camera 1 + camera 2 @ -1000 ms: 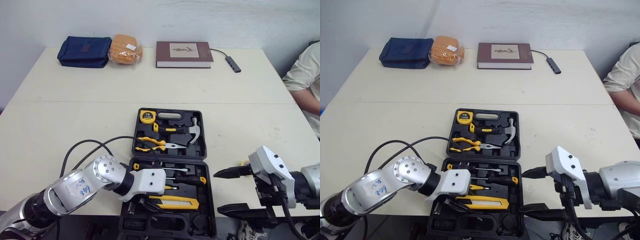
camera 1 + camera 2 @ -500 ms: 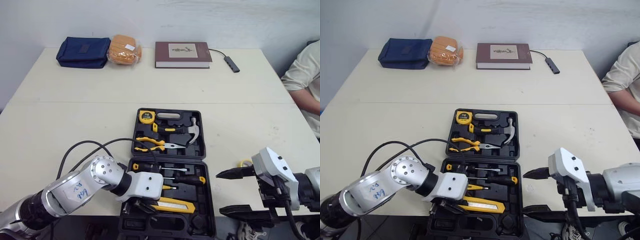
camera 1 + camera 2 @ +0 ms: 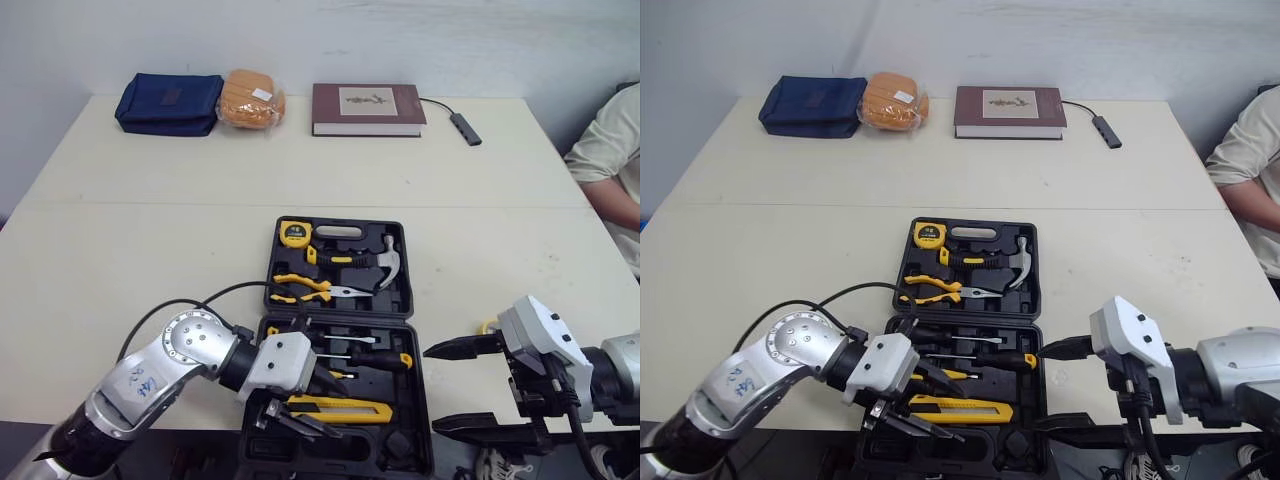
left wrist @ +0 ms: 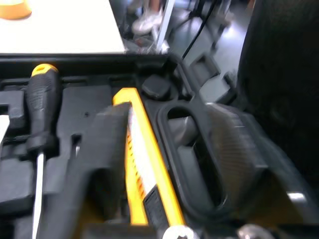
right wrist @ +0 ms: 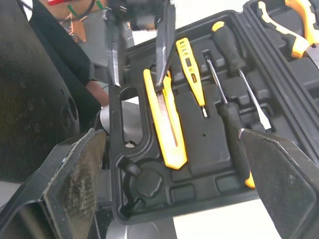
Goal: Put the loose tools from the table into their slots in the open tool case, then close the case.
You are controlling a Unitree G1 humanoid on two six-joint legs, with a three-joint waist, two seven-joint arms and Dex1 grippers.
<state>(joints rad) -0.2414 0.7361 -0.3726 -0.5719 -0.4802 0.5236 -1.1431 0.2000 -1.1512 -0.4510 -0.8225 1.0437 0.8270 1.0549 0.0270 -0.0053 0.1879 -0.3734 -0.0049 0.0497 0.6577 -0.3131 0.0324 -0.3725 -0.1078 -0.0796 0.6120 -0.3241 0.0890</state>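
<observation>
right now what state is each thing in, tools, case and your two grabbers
tool case, open, both halves lying flat
utility knife, lying in the near half, between the left tool's fingers
left tool, open, over the knife's end
right tool, open, beside the case
hammer, seated in the far half
pliers, seated in the far half
tape measure, seated in the far half
book, closed

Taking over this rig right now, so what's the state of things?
Left pincer: open, over the near half of the case, a finger by the knife.
Right pincer: open, empty, right of the case.
Knife lies in the near half; tape, hammer, pliers, screwdrivers sit in slots.
To do: confirm the knife is seated, close the case.
</observation>
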